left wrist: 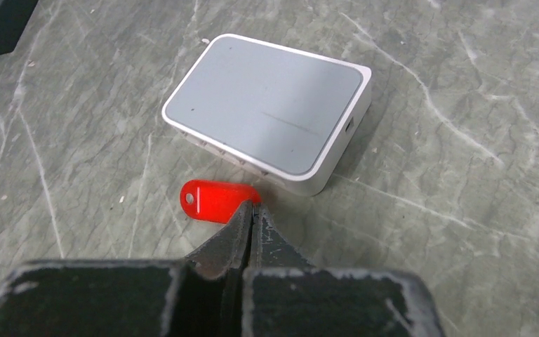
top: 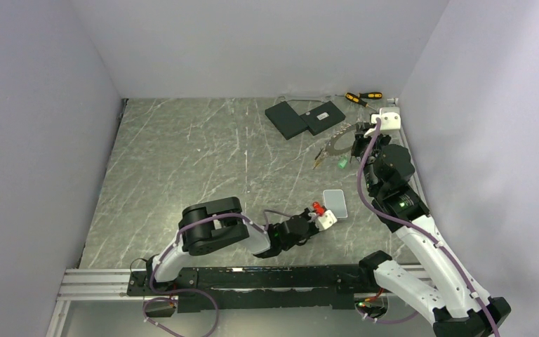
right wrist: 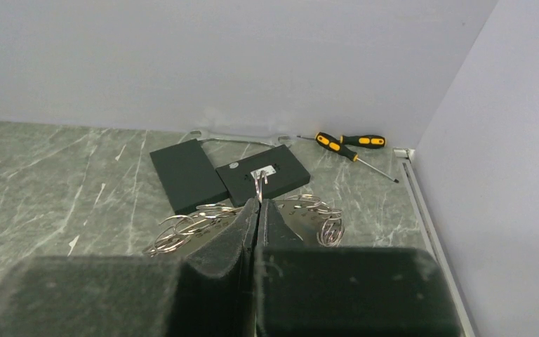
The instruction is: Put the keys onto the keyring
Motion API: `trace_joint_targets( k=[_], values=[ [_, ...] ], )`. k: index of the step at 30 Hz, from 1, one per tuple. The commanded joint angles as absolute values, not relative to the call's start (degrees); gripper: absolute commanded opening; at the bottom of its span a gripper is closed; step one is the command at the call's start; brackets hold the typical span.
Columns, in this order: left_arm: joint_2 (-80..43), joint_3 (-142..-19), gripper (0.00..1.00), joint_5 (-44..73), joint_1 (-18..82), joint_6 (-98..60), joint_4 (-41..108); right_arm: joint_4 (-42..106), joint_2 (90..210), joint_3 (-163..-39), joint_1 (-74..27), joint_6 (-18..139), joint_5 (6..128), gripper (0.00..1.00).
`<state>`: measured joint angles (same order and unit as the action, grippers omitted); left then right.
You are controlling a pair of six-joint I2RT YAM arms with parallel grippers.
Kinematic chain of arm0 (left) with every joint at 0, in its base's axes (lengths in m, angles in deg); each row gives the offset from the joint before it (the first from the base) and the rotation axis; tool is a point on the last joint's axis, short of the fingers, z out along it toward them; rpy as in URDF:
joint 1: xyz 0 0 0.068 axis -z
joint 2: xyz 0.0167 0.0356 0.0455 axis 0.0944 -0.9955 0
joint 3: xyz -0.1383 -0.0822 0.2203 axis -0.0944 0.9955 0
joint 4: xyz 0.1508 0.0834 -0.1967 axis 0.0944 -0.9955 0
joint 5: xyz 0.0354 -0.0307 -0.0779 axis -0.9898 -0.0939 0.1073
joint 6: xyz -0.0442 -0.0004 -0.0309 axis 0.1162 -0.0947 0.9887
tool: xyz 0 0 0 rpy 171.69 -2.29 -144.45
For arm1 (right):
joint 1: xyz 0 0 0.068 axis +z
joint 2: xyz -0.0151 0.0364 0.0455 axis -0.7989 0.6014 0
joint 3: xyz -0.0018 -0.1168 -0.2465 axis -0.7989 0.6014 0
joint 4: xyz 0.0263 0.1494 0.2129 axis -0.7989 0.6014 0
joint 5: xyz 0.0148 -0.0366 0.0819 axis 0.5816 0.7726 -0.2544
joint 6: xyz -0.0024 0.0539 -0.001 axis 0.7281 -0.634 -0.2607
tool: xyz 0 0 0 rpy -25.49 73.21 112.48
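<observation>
A red key [left wrist: 217, 200] lies on the marble table beside a small box. My left gripper [left wrist: 253, 209] is shut on the right end of that red key [top: 316, 207]. At the far right, the keyring [right wrist: 196, 226] is a flat metal ring with several small wire loops round its rim. My right gripper [right wrist: 258, 201] is shut on one of those loops, which sticks up between the fingertips. The keyring [top: 333, 144] sits just left of the right gripper [top: 359, 146]. A yellow key [top: 319, 160] and a green key [top: 342, 163] hang from it.
A white box with a grey top [left wrist: 267, 112] stands just to the right of the red key. Two black slabs [right wrist: 186, 175] lie beyond the keyring, with two screwdrivers [right wrist: 351, 144] and a thin metal tool [right wrist: 231, 137] against the back wall. The right wall is close to the right arm.
</observation>
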<state>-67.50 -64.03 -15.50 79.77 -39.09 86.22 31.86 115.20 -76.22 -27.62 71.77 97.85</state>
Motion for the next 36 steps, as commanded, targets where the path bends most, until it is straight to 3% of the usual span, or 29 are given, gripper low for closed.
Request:
trace_joint_targets(
  k=[1,21,27,30,33,36],
  values=[
    [-60.9,-61.6,0.00,-15.8,80.0,-38.9,87.6,27.2,114.2,-76.8,-27.9,71.5,97.6,0.00],
    [-37.9,-51.1,0.00,-5.2,76.6,-31.3,69.1,27.1,114.2,-76.1,-27.9,70.8,94.7,0.00],
    [-23.5,-53.2,0.00,13.3,68.6,-18.0,47.5,26.9,114.0,-76.1,-27.8,70.6,90.9,0.00],
    [-16.7,-50.5,0.00,30.6,58.9,-6.5,50.3,26.5,114.5,-76.0,-27.8,70.1,89.7,0.00],
    [-17.2,-54.3,0.00,30.1,52.0,-0.5,38.0,26.2,115.0,-76.0,-27.8,69.4,88.8,0.00],
    [-20.8,-57.3,0.00,41.6,48.7,3.0,36.2,26.7,115.4,-76.1,-27.8,68.6,88.0,0.00]
  ],
)
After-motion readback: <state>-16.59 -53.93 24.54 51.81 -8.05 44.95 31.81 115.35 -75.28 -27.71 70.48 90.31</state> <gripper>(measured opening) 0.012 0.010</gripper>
